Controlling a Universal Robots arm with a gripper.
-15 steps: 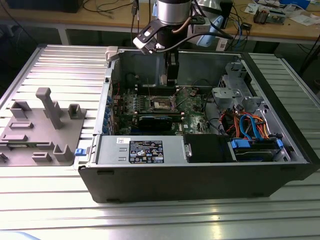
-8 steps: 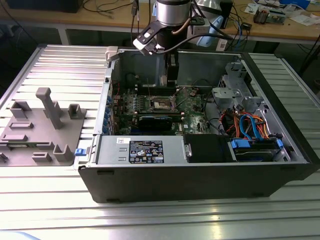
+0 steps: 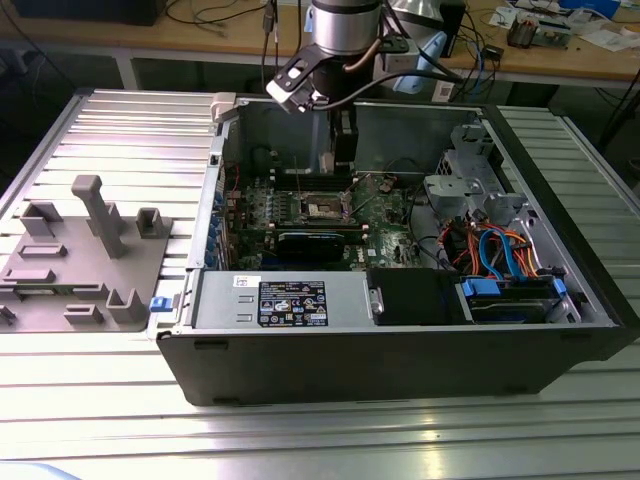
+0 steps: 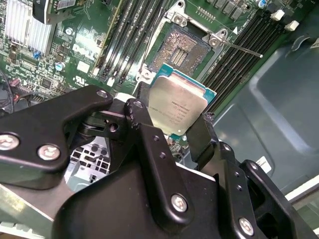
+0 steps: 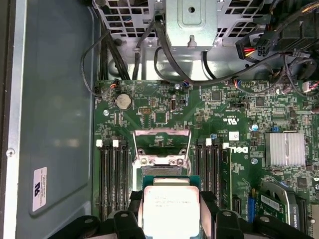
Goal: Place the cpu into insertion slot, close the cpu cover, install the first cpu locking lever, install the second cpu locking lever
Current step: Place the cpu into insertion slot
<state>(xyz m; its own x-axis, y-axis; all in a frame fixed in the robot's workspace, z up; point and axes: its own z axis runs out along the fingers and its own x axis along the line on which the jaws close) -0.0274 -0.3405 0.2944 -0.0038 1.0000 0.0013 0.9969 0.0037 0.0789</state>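
In the second wrist view, the matte black gripper (image 4: 172,115) clamps the cpu (image 4: 179,107), a flat square chip with a silver-grey lid. The insertion slot (image 4: 182,47), with its dark pitted centre and silvery rim, lies uncovered beyond the fingertips.

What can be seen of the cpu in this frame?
The cpu is a small flat square chip with a silver-grey metal top bearing faint print and a thin green board edge around it. In both wrist views it is clamped at two opposite edges between the black fingers of the claw, top face towards the cameras. It is held above the motherboard, near the open insertion slot, not seated in it.
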